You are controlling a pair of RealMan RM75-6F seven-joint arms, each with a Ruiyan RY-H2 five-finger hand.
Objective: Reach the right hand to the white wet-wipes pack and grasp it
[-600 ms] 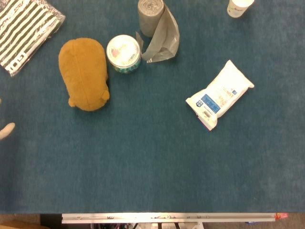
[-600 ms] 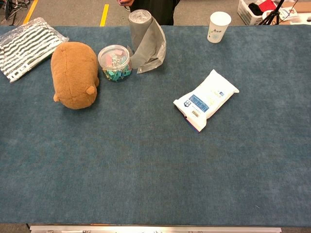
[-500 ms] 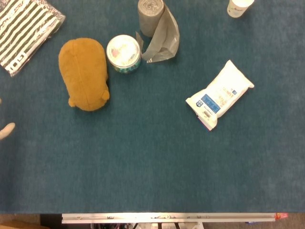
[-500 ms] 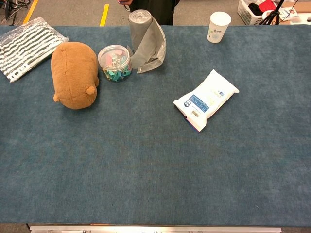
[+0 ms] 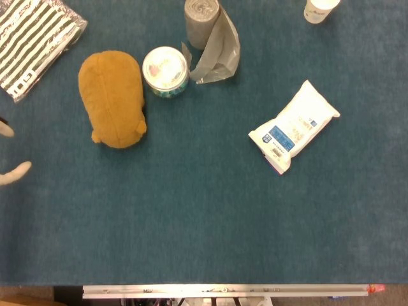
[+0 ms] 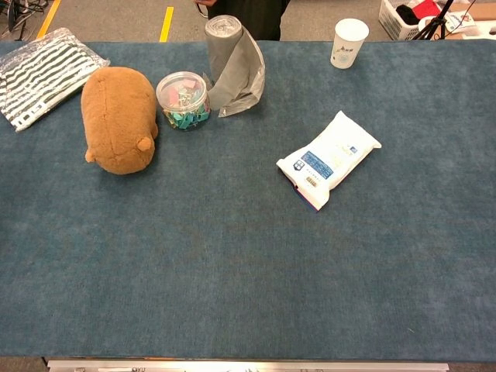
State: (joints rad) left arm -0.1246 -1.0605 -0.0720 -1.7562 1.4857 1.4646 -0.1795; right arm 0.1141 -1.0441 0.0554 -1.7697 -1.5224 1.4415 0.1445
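The white wet-wipes pack (image 5: 294,127) with its blue label, print unreadable, lies flat at 3 o'clock on the table (image 5: 204,217), untouched, the right hand unseen, only pale left hand (image 5: 13,173) fingertips showing, grip unclear, while a clear tub (image 6: 183,101) at 11 o'clock holds colourful clips.

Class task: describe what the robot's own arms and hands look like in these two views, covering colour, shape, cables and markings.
Very little shows. Only two pale cream, rounded, slender fingertips of the left hand poke in at the head view's left edge. They look smooth and plain, with no markings or cables visible. No arm, wrist or sleeve appears, and the right hand is in neither view.
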